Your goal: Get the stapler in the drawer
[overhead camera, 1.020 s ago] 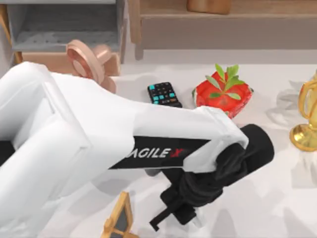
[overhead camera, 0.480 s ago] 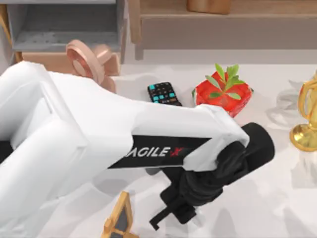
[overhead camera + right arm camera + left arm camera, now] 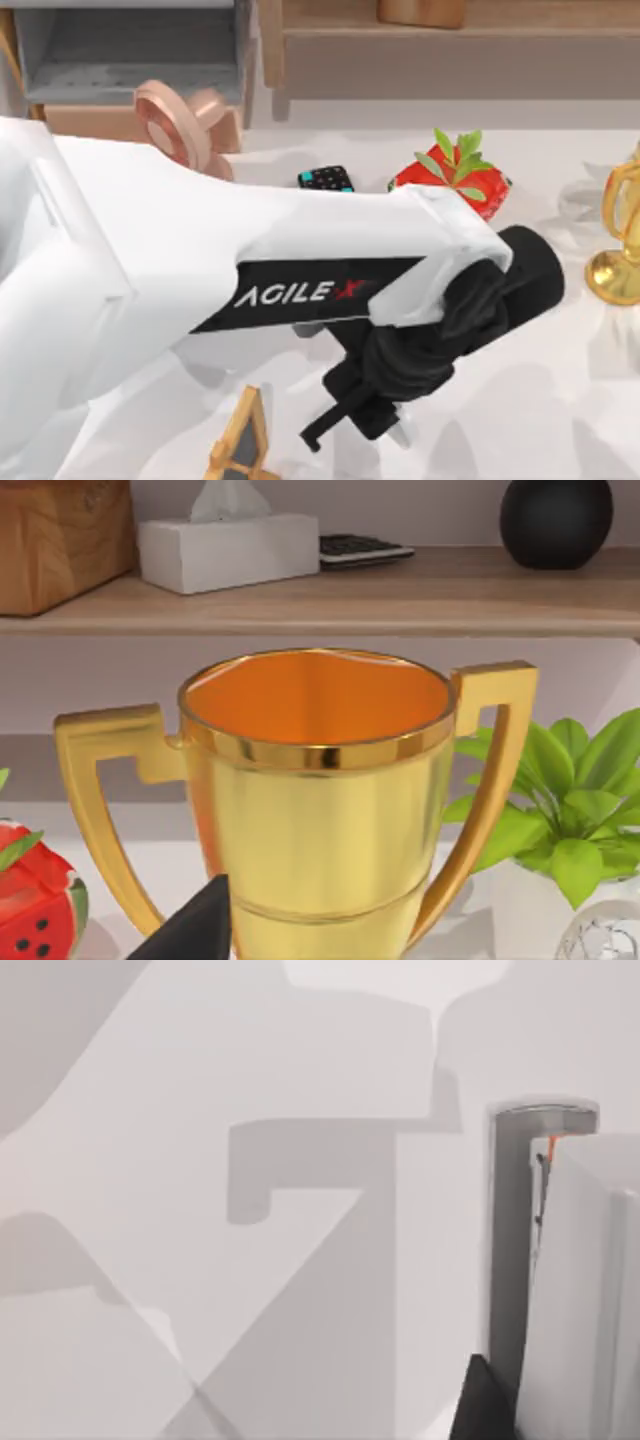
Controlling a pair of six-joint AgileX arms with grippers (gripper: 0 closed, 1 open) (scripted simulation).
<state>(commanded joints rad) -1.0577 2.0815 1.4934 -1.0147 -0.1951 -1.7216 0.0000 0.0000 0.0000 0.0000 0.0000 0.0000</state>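
In the left wrist view the stapler (image 3: 590, 1290), white with a grey strip along one side, stands close beside a black finger (image 3: 485, 1408) of my left gripper, well above the shadowed table. My left gripper (image 3: 352, 428) hangs over the table's front middle, shut on the stapler, with a small white tip (image 3: 400, 436) under it. The drawer (image 3: 95, 125) shows as an open, grey-lined box with a tan front at the back left, partly hidden by my left arm. A dark part of my right gripper (image 3: 195, 930) shows close before a gold trophy (image 3: 320, 800).
A black remote (image 3: 325, 178) and a red strawberry-like object (image 3: 455, 190) lie behind my left arm. The gold trophy (image 3: 615, 240) stands at the right edge. A pink ringed object (image 3: 175, 118) sits by the drawer. A yellow frame (image 3: 240, 445) is at the front.
My left arm has risen toward the camera and now covers more of the remote and the red object. Its gripper has drifted slightly right.
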